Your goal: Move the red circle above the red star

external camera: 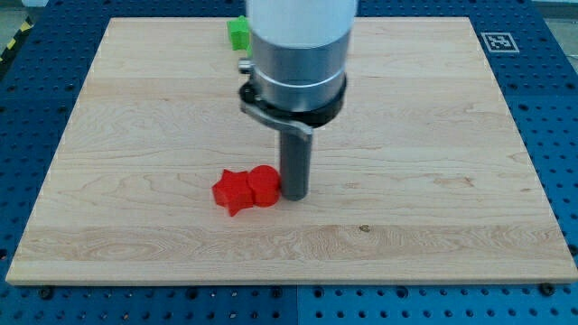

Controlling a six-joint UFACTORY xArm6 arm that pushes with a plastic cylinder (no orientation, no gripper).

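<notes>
The red circle (265,186) lies on the wooden board (433,162), touching the right side of the red star (232,191). Both sit a little below the board's middle, left of centre. My tip (294,196) stands right against the red circle's right side. The rod rises from there to the arm's grey and white body at the view's top.
A green block (237,33) sits near the board's top edge, partly hidden behind the arm's body. A black-and-white marker tag (496,41) is at the board's top right corner. Blue perforated table surrounds the board.
</notes>
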